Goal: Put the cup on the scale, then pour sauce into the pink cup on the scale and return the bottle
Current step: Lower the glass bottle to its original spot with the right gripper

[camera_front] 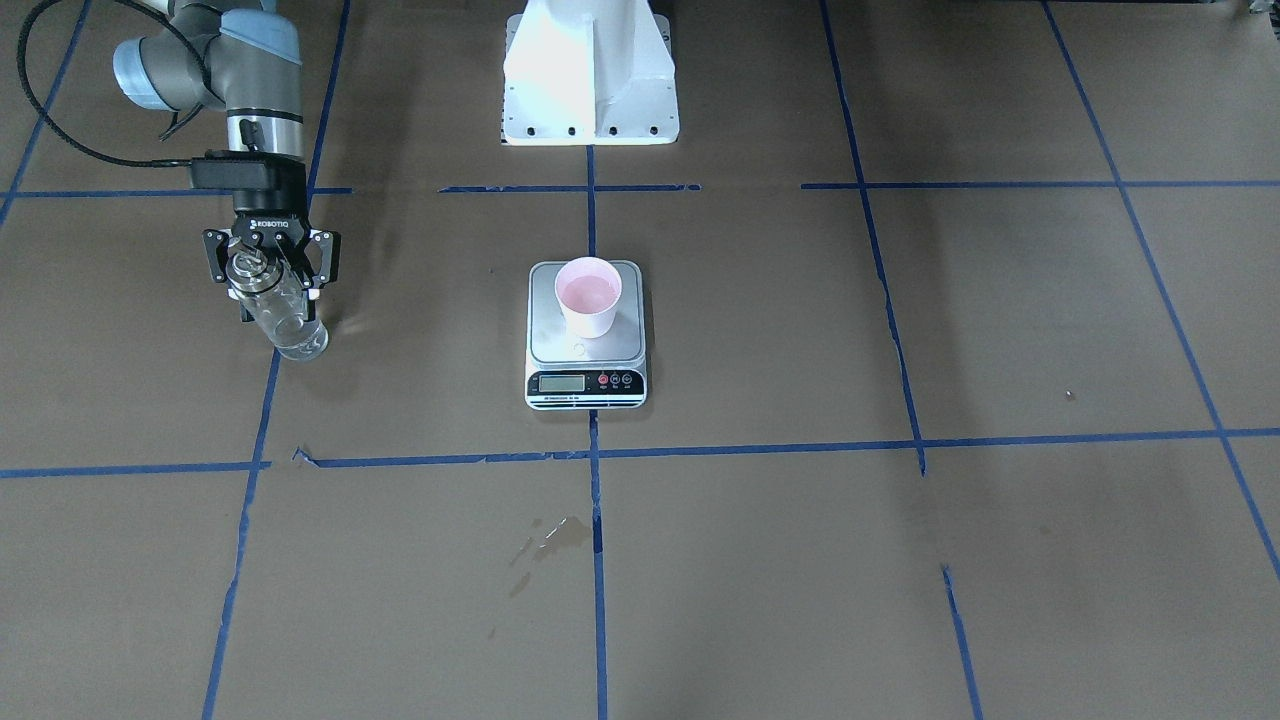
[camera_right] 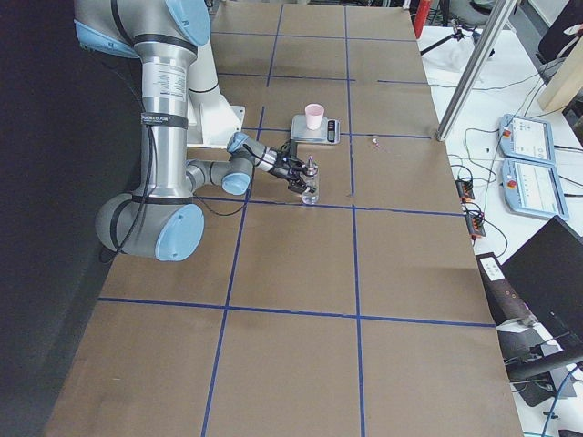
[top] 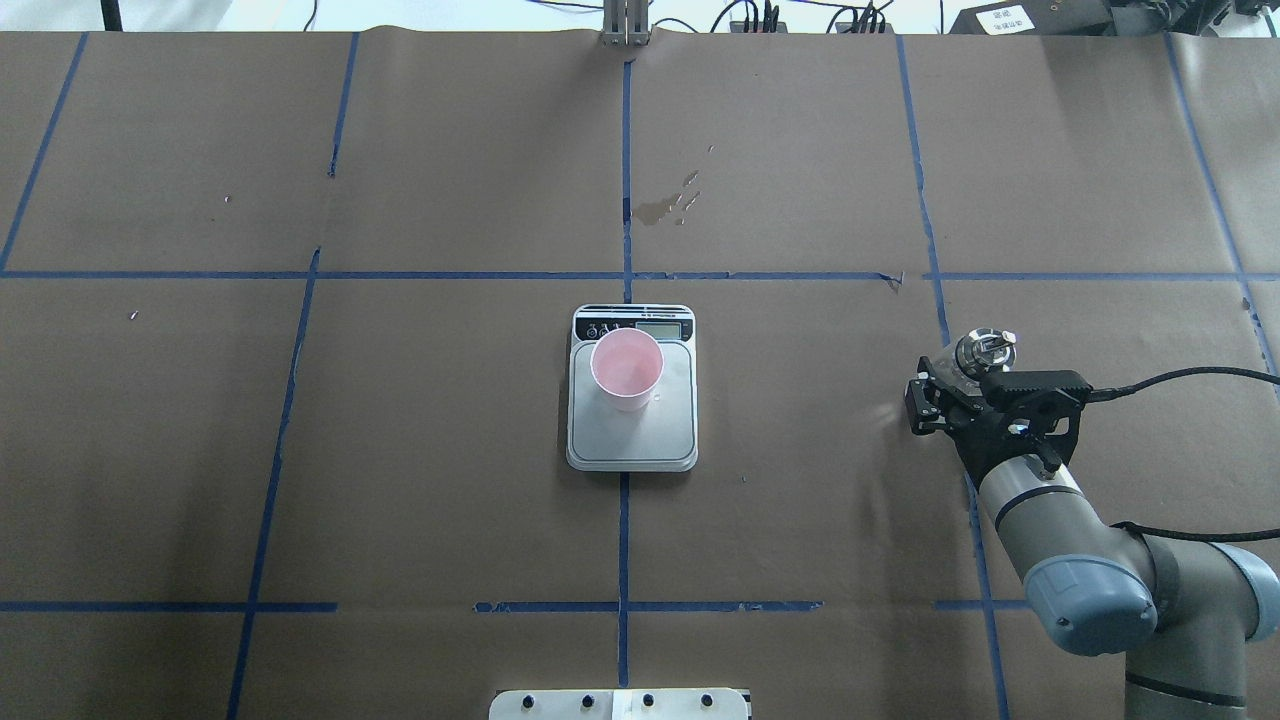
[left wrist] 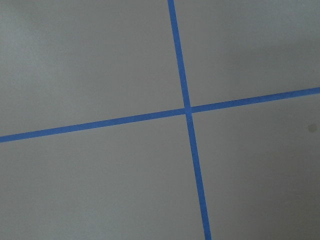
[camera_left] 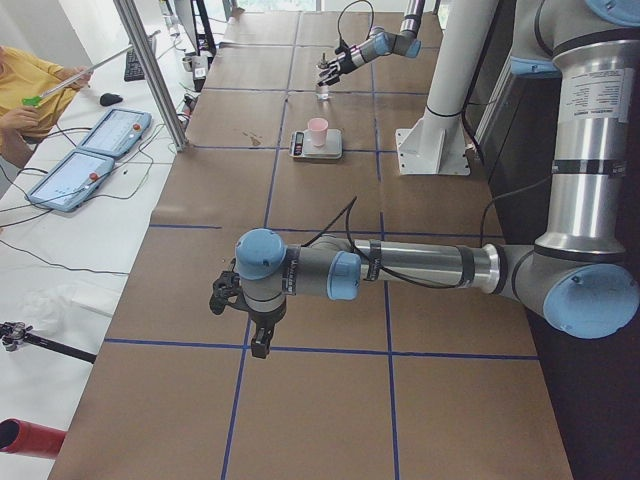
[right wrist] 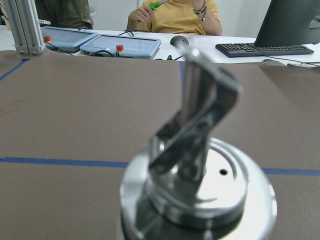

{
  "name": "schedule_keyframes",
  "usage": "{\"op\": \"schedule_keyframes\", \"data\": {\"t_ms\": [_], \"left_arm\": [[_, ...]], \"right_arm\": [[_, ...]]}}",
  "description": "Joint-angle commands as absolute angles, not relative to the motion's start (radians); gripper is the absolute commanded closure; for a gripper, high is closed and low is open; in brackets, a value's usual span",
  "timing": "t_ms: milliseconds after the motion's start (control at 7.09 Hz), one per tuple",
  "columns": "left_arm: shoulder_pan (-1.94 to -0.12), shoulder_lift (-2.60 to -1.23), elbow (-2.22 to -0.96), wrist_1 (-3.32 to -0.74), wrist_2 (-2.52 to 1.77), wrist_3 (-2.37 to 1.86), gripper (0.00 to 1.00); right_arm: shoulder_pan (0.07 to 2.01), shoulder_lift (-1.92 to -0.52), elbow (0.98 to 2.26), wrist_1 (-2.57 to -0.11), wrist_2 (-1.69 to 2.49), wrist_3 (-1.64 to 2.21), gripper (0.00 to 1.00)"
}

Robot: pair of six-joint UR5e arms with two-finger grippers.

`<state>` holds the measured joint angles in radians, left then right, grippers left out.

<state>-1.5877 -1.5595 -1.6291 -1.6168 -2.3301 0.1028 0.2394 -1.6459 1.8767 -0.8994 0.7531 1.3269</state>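
The pink cup (camera_front: 589, 295) stands on the scale (camera_front: 560, 348) at mid-table, with clear liquid inside; both also show in the overhead view, cup (top: 627, 368) on scale (top: 660, 425). The clear glass bottle (camera_front: 285, 318) stands upright on the table at the robot's right side. My right gripper (camera_front: 275, 290) is around its upper body, fingers against the glass. Its silver collar and spout (right wrist: 197, 165) fill the right wrist view. My left gripper (camera_left: 222, 295) hangs over bare table far from the scale; it is open.
Brown paper with blue tape lines covers the table. A wet stain (camera_front: 550, 538) lies on the operators' side of the scale. The white robot base (camera_front: 590, 75) stands behind the scale. An operator in yellow (right wrist: 175, 12) sits beyond the table's edge with tablets and a keyboard.
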Motion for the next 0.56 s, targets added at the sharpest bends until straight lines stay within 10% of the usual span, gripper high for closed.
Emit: {"op": "schedule_keyframes", "data": {"t_ms": [0,282,423], "left_arm": [[-1.588,-1.560,-1.631,-1.617,-2.330,0.103,0.00],[-1.588,-1.560,-1.631,-1.617,-2.330,0.103,0.00],[-1.588,-1.560,-1.632,-1.617,-2.330,0.103,0.00]], "right_arm": [[0.239,-1.646,1.876,-0.900,0.753,1.327,0.24],[0.239,-1.646,1.876,-0.900,0.753,1.325,0.19],[0.239,-1.646,1.878,-0.900,0.753,1.327,0.00]]}}
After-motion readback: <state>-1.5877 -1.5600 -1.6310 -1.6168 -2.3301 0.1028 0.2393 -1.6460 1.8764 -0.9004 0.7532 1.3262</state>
